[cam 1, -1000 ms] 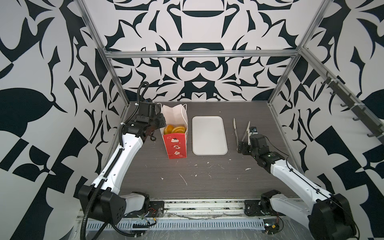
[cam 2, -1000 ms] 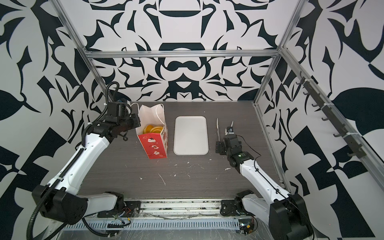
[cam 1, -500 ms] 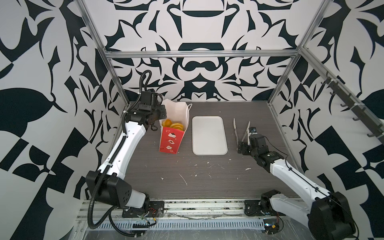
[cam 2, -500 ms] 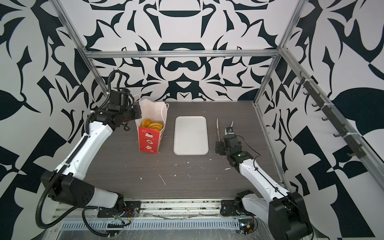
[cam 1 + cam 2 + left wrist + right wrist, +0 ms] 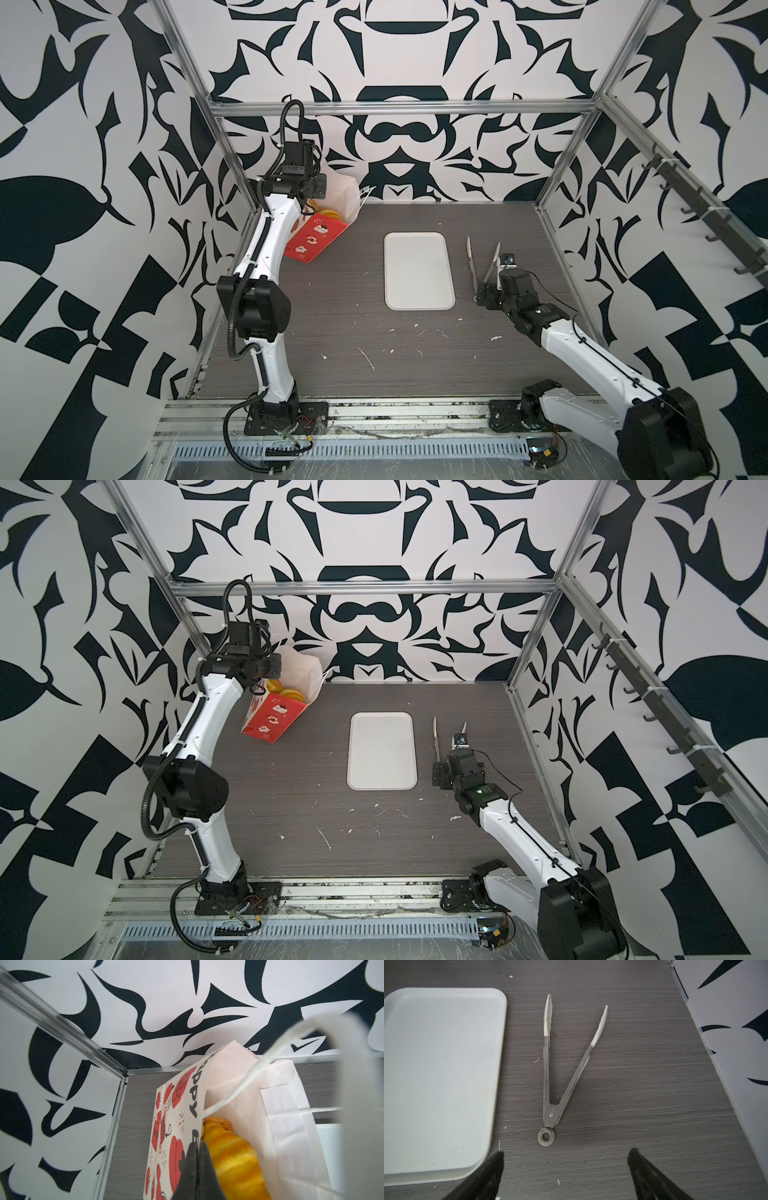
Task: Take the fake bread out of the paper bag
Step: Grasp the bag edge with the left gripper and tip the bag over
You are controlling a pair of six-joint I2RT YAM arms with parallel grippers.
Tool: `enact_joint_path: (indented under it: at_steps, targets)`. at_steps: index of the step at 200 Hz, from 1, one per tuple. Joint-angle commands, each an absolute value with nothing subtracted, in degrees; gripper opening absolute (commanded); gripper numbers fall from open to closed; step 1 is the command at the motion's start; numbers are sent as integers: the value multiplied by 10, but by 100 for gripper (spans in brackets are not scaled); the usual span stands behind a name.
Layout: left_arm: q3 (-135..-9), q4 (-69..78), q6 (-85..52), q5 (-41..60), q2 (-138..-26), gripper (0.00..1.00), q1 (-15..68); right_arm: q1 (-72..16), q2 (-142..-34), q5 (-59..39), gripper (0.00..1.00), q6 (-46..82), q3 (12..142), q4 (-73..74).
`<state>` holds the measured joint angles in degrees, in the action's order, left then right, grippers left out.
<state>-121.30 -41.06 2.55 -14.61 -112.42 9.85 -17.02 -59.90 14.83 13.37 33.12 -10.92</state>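
Table (image 5: 374, 332): dark wood-grain surface inside a black-and-white patterned enclosure.
Left gripper (image 5: 197, 1145): clamped tight on the top edge of the paper bag (image 5: 318, 239), one finger inside the mouth, the other against the printed outer face.
Paper bag: at the far left corner of the table, tipped at a slant with its red base toward the near edge and its white-lined mouth toward the back wall; whether the base touches the surface cannot be told.
Fake bread (image 5: 328, 212): inside the bag, yellow-orange pieces showing at the mouth in both top views; a striped croissant (image 5: 232, 1157) lies just beside the gripping fingers.
Right gripper (image 5: 566, 1150): jaws spread wide, holding nothing, above the table near its right edge, just short of the tongs' ring end.
Tongs (image 5: 548, 1076): metal with pale tips, lying open in a V between the tray and the right edge.
Tray (image 5: 417, 270): white, rectangular, flat at the table's centre, well apart from the bag.
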Motion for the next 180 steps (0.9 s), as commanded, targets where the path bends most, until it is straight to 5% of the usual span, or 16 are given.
enact_joint_path:
  at_steps: [1,88,180]
  targets:
    - [-1233,-407,46,-160,-1141,0,123,-170,-590,160,96,132,328,-105]
    - [-1109,-327,-11,-143,-1084,0,215,-157,-612,165,100,196,360,-132]
    - [-949,-247,-69,-115,-1017,0,253,-100,-794,43,100,203,431,-98]
